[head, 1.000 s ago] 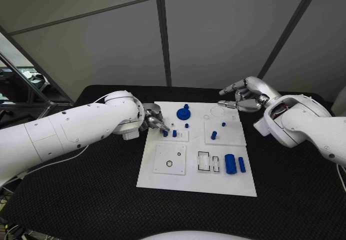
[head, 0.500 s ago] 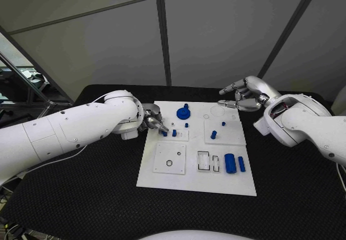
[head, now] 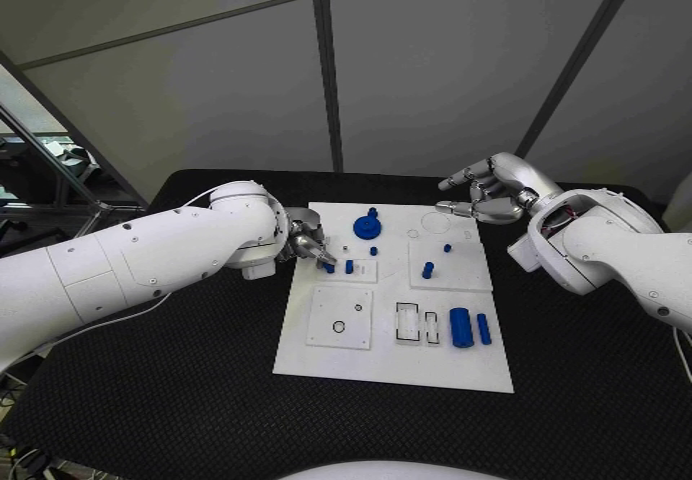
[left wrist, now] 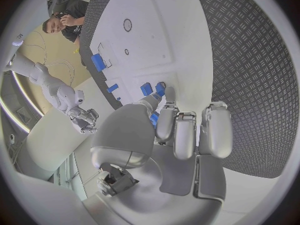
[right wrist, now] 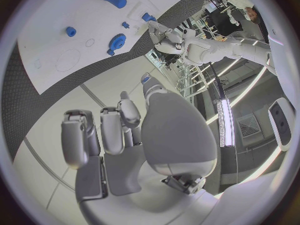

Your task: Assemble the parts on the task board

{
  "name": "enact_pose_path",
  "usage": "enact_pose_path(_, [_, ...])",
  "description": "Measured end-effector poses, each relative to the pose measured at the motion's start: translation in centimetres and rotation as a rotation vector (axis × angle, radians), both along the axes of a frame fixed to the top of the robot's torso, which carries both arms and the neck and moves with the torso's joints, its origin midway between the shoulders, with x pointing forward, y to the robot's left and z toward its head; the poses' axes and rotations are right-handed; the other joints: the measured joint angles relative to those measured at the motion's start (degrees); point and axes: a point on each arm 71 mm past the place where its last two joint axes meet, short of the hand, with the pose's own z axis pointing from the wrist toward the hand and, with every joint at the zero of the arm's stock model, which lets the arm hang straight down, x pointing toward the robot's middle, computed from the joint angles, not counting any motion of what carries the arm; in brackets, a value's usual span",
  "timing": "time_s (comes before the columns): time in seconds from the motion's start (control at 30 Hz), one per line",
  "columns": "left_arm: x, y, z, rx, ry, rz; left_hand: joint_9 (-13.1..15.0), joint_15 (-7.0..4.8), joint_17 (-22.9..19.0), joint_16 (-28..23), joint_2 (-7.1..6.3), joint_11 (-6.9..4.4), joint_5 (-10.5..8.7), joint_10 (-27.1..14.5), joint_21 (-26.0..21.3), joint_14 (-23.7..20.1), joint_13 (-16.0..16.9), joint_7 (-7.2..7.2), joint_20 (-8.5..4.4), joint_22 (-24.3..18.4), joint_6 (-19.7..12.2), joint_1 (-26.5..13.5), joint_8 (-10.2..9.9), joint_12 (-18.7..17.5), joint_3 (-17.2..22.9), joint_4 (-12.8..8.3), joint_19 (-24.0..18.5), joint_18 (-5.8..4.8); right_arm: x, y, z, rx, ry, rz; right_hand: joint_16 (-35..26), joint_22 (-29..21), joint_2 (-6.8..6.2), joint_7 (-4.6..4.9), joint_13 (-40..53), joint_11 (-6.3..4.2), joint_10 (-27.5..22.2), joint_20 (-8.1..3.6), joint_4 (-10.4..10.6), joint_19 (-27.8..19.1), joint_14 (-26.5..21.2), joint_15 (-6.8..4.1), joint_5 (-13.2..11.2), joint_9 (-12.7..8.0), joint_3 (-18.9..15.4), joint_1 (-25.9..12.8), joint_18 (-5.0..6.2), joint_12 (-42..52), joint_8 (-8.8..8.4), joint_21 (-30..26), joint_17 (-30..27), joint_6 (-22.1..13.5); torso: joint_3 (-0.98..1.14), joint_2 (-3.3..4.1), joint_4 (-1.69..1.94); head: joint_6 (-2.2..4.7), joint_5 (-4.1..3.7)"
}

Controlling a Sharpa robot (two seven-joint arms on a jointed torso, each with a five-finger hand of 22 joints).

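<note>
Black, studded mat covers the table, with the white task board laid flat in the middle between the two arms. Left hand sits low at the board's far left corner; its fingers are drawn together, tips down at a small blue peg. From the wrist view the thumb and a fingertip look closed around that peg, though the contact itself is partly hidden. One more blue peg stands just beyond those fingertips on the same raised square. Right hand hangs above the table past the board's far right corner, well apart from every part, fingers curled loosely and apart with nothing between them.

Parts on the board, biggest first: a blue gear with a post at the far edge, midway between the two hands; a thick blue cylinder near the board's near right side, with a slimmer blue bar just beside it; an upright blue peg on the right square; a tiny blue stud nearer the right hand's fingers. Black-outlined rectangular slots sit just beside the cylinder, and a small black ring marks the near left plate.
</note>
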Motion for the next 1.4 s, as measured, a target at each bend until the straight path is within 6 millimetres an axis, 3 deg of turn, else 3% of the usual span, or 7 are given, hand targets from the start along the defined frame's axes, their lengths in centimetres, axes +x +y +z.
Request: enact_pose_path(1.4, [-0.4, -1.2, 1.3, 0.051, -0.113, -0.121, 0.37, 0.00, 0.00, 0.00, -0.42, 0.06, 0.05, -0.03, 0.00, 0.22, 0.00, 0.20, 0.00, 0.00, 0.01, -0.58, 0.23, 0.21, 1.07, -1.39, -0.01, 0.00, 0.1, 0.0, 0.0, 0.001, 0.000, 0.001, 0.00, 0.00, 0.00, 0.00, 0.03, 0.00, 0.00, 0.00, 0.00, 0.00, 0.00, 0.00, 0.00, 0.00, 0.00, 0.00, -0.01, 0.00, 0.00, 0.00, 0.05, 0.00, 0.03, 0.01, -0.03, -0.19, -0.02])
